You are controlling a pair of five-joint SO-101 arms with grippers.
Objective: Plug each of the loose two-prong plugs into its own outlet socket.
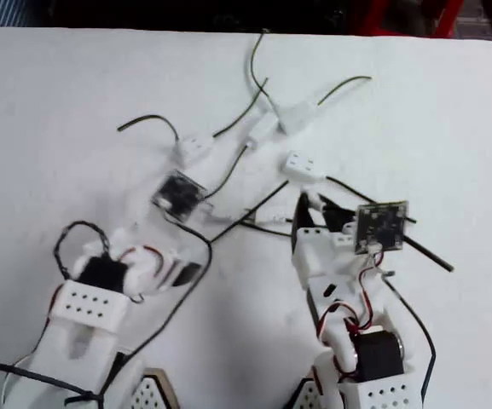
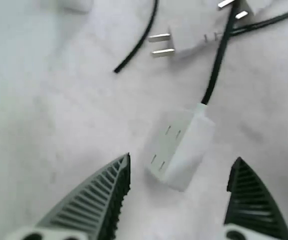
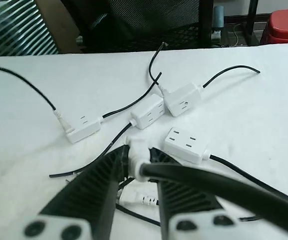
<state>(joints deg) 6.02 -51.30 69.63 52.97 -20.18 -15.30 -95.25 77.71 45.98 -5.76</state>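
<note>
1. Plug [image 3: 134, 159], white with a black cord, is held tight between the two fingers of the right claw [image 3: 139, 150], which is shut on it.
2. This plug is kept just above the table [image 1: 49, 85], near the middle of it.
3. A near socket [image 3: 186, 145] is seen just beside the held plug, lying flat with its slots up. No touch between them can be made out.
4. Two far sockets [image 3: 183, 100] are laid side by side farther back, each with a black cord.
5. The left claw [image 2: 178, 170] is spread wide open and nothing is held in it.
6. A white socket block [image 2: 181, 147] is found on the table between the left claw's fingers [image 2: 104, 195], and it is touched by neither one.
7. A loose plug [image 2: 161, 44] with two metal prongs is seen on the table beyond that block.
</note>
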